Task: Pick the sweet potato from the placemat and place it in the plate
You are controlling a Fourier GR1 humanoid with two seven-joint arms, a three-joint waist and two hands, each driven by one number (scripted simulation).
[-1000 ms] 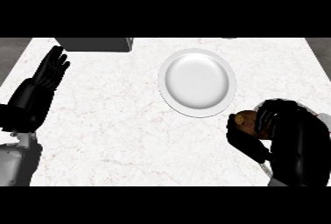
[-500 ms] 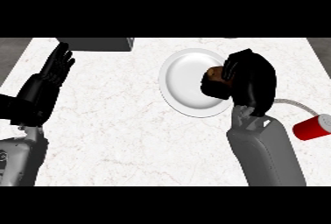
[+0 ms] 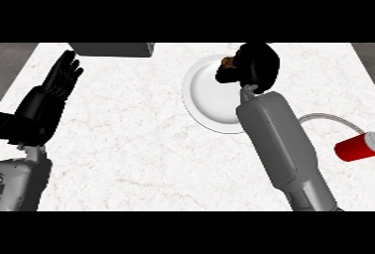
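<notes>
The right hand [image 3: 256, 64], fingers curled around the sweet potato [image 3: 227, 63], holds it over the far rim of the plate [image 3: 209, 96], so release requires only opening.

Right hand [image 3: 255, 67] curled round the sweet potato [image 3: 227, 63], which peeks out just left of its fingers, over the far part of the white plate [image 3: 209, 99]. Red cup [image 3: 356, 147] on a placemat [image 3: 324, 119] well behind that hand, near the forearm. Left hand [image 3: 45, 101] rests open at left edge, fingers up; grey box [image 3: 113, 48] just beyond its fingertips.
</notes>
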